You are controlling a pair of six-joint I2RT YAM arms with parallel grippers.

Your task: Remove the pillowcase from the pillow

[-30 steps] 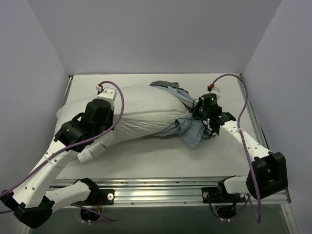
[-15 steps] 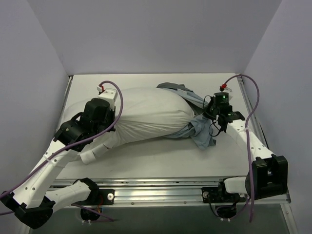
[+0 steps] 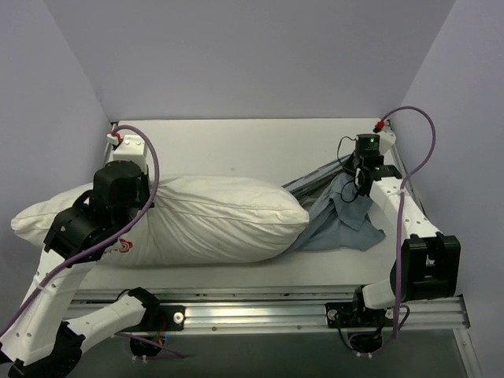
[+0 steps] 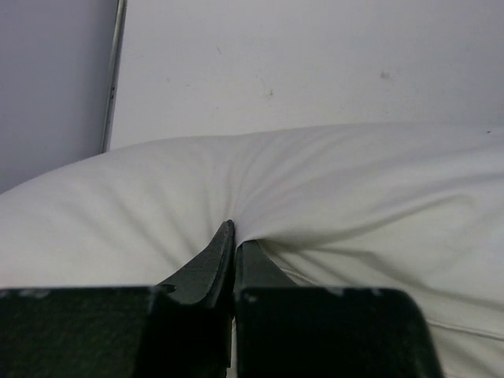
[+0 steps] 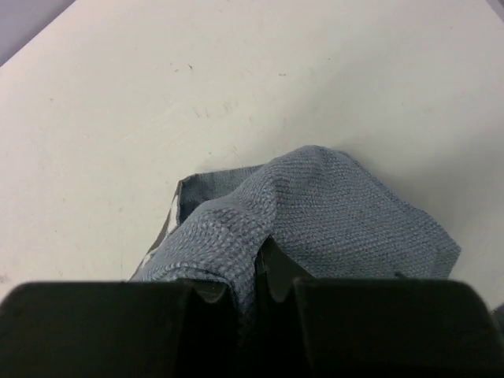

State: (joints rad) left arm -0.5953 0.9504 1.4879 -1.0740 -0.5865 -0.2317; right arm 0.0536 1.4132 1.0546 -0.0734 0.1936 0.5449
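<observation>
The pillow (image 3: 213,220) is held up by the left tool, lengthwise above the near half of the white tabletop (image 3: 236,146). It is a long, plump cushion of smooth plain white fabric, with a seam running along its side and a small red printed mark near its left end. Soft creases are fanning out from the spot where the left tool (image 4: 234,236) is pinching a fold of its cover, dark fingers pressed together on the cloth.

The pillowcase (image 3: 339,224) is lying crumpled at the pillow's right end, touching it. It is thin, limp, pale blue-grey cloth with a fine woven grain, and a strip of its darker striped face is showing along the far side. The right tool (image 5: 264,250) is clamping a raised bunch of this cloth.

The folds are covering the place where the two meet, so I cannot tell whether the pillow's tip is sitting inside the sack. In the overhead view the pillow's left end is jutting past the tabletop's left edge, and the left arm is hiding part of it.

The left arm is reaching over the pillow's left part with its wrist bent down. The right arm is stretching forward along the right edge, its wrist pointing down at the cloth.
</observation>
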